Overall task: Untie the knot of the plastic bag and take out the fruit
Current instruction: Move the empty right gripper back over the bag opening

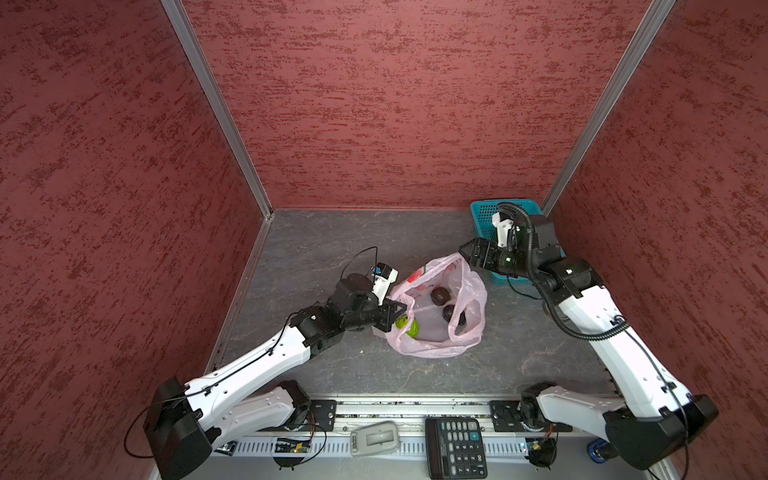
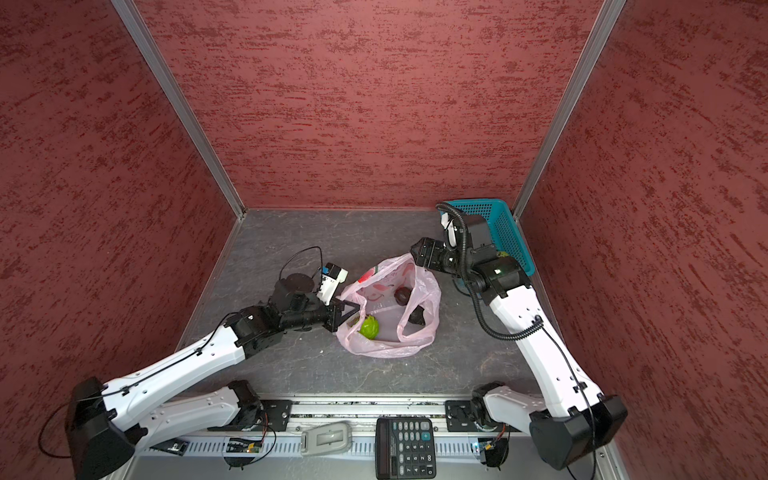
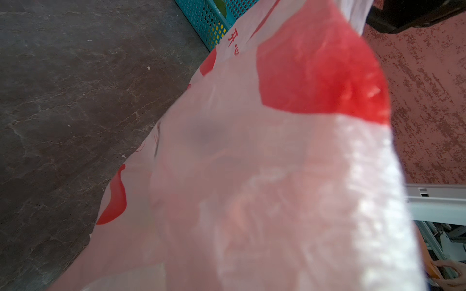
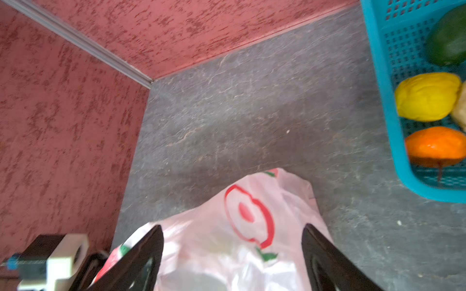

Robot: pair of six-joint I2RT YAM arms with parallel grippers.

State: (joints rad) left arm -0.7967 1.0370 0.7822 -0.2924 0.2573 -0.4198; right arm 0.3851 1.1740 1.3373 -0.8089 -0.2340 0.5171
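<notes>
Pink bag lies open on the desk; left fingers clench the bag's rim; right fingers hang spread and empty over the bag; fruit sits inside; thin rim could slip loose, collapsing the opening.

The plastic bag bore small red printed characters near its edge in the left wrist view, reading as "开心". Its other red print was shapes, not letters. In both top views the calculator showed white key figures. "00" and a "+" were legible, the rest too small.
</notes>
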